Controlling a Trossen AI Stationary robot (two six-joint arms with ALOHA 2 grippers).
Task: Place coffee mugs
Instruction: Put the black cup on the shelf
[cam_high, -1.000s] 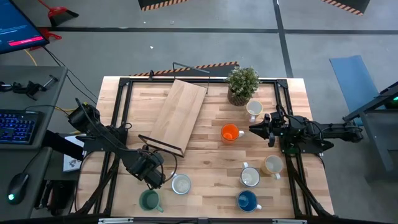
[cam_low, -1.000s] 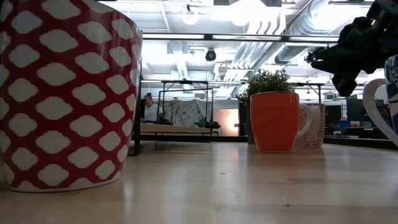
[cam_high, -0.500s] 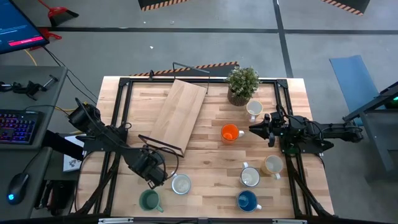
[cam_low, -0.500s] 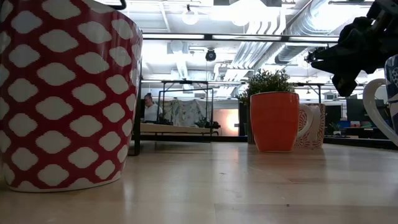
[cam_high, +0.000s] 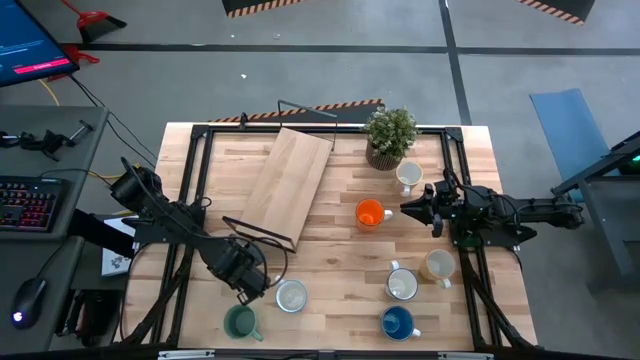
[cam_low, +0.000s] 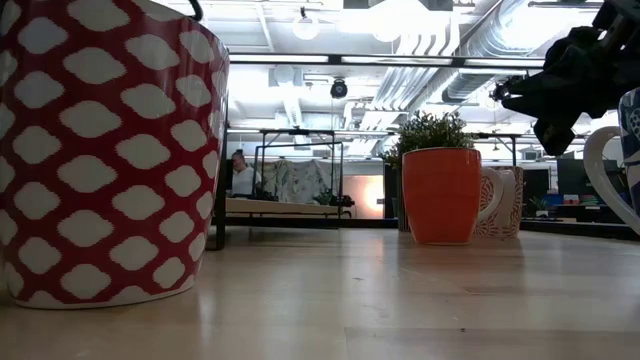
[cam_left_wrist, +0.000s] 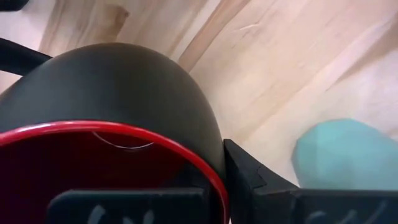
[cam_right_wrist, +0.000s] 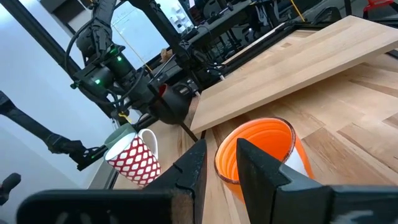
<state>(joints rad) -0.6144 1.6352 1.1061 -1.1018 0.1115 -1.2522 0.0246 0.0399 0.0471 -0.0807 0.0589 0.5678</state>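
- Red-lined ceramic held by its wall: left jaws clenched on the rim of the black mug (cam_left_wrist: 124, 81), one finger inside the cup and one outside, a thin-wall pinch that suits lifting a mug without needing the handle.
- Cannot tell whether that mug rests on the counter (cam_high: 330, 250) or hangs just clear of it; from overhead, hidden under the left jaws.
- Just beside the left jaws, apart from them: teal-green mug (cam_high: 240, 322) and red-and-white patterned mug (cam_high: 291, 296), both upright on the counter and untouched, likely waiting their turn.
- Right jaws parted a little with nothing between them, hovering above the counter and pointed at the orange mug (cam_high: 370, 213), which stands just ahead of the tips and not touching them; reads as a waiting pose lined up for a later pick.
- Behind and beside the right jaws: white mug (cam_high: 408, 176), tan mug (cam_high: 439, 264), another white mug (cam_high: 402, 285) and blue mug (cam_high: 397, 322), all upright, openings up.
- Well ahead of the left jaws: tilted wooden board (cam_high: 287, 180) and potted plant (cam_high: 390, 135); probably the placing area lies near there, though no marked spot shows.
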